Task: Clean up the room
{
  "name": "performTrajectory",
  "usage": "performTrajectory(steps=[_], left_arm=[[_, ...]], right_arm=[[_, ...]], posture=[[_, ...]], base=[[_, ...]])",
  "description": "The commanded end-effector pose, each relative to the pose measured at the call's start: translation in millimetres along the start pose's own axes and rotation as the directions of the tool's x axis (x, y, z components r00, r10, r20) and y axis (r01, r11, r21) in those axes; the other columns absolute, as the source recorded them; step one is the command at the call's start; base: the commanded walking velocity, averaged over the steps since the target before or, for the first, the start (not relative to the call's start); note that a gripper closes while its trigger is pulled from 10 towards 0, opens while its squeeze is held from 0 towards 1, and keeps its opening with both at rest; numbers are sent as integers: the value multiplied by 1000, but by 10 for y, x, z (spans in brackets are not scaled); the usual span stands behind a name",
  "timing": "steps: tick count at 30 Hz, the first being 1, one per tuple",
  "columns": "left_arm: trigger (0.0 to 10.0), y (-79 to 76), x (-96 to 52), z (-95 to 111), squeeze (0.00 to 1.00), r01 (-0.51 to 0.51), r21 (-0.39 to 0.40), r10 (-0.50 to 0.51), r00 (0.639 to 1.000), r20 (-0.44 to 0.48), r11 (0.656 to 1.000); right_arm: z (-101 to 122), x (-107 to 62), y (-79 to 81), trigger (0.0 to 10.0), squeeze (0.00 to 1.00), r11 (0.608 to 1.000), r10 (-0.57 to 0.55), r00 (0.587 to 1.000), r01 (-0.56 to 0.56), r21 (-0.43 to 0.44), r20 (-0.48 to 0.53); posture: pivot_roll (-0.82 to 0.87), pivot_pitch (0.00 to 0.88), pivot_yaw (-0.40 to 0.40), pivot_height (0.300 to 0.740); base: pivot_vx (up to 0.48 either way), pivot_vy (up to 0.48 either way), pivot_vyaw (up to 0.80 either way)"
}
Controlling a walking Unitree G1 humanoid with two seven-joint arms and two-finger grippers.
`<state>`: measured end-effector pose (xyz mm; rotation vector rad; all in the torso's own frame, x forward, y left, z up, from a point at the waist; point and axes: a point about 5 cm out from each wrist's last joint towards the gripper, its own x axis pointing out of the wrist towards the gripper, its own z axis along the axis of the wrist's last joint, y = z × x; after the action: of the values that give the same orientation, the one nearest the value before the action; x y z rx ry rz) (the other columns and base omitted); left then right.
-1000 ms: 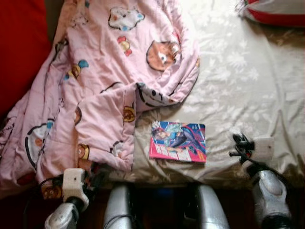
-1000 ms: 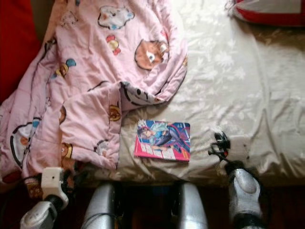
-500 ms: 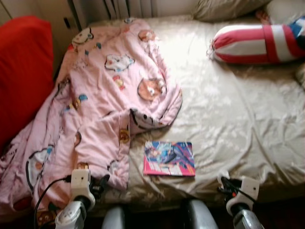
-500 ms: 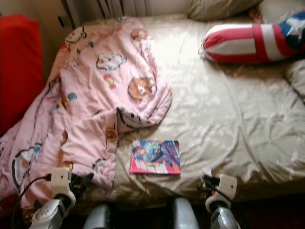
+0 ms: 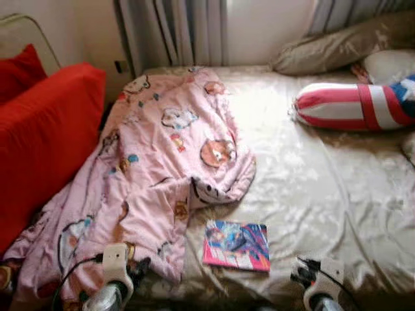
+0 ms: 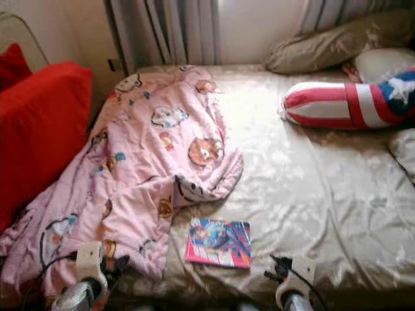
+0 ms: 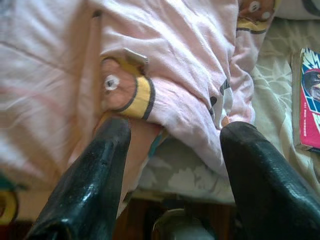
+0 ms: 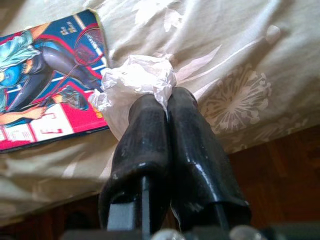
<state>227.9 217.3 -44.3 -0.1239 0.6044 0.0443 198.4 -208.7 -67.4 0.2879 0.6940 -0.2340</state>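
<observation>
A crumpled pink cartoon-print blanket [image 5: 162,168] lies over the left half of the bed, its corner hanging over the near edge. A colourful comic book [image 5: 237,245] lies flat on the beige sheet [image 5: 324,181] by that edge. My left gripper [image 7: 177,130] stands open just short of the blanket's hanging corner [image 7: 175,50], low at the near left [image 5: 138,267]. My right gripper [image 8: 167,100] is shut on a wad of crumpled white paper [image 8: 135,80], close to the book's right side [image 8: 45,110] and at the bed's near edge [image 5: 299,272].
Red cushions [image 5: 39,136] stand along the bed's left side. A red-and-white striped bolster [image 5: 353,105] and beige pillows [image 5: 337,48] lie at the far right. Curtains [image 5: 175,32] hang behind the bed. Dark wooden floor [image 8: 280,165] shows below the bed edge.
The camera has tilted up, so the whole picture shifted down and the curtains and pillows came into view. Blanket and book lie as before. Both grippers sit lower in the picture.
</observation>
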Motion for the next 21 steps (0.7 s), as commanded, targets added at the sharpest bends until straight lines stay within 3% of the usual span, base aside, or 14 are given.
performTrajectory(steps=[1,4,9,16,18,21], left_arm=[[10000,26,-6,-46,0,-29,-25,28,999,-31,999],[10000,65,-5,-57,0,-65,-74,61,997,-52,995],[10000,-26,-1,-139,0,-17,-20,15,993,-114,1000],[10000,-54,-37,-259,0,-36,-50,28,988,-154,998],[10000,-44,-64,-318,0,-45,-52,36,985,-172,998],[10000,-38,-83,-360,0,-53,-57,42,982,-185,997]], right_arm=[[-101,-28,-39,10000,0,1000,-24,998,24,4,-52],[-210,-60,-82,10000,0,999,-45,992,49,24,-119],[-283,-88,-106,10000,0,997,-41,987,50,56,-154],[-280,-106,-203,10000,0,995,-71,984,82,57,-161],[-279,-112,-222,10000,0,998,-59,985,62,9,-165],[-294,-124,-257,10000,0,996,-72,983,79,33,-172]], posture=[[-3,0,-1,740],[-10,0,-2,740],[-13,0,6,740],[-26,0,7,740],[-16,0,0,740],[-11,0,0,740]], base=[[0,0,0],[0,0,0],[0,0,0],[0,0,0],[0,0,769],[0,0,773]])
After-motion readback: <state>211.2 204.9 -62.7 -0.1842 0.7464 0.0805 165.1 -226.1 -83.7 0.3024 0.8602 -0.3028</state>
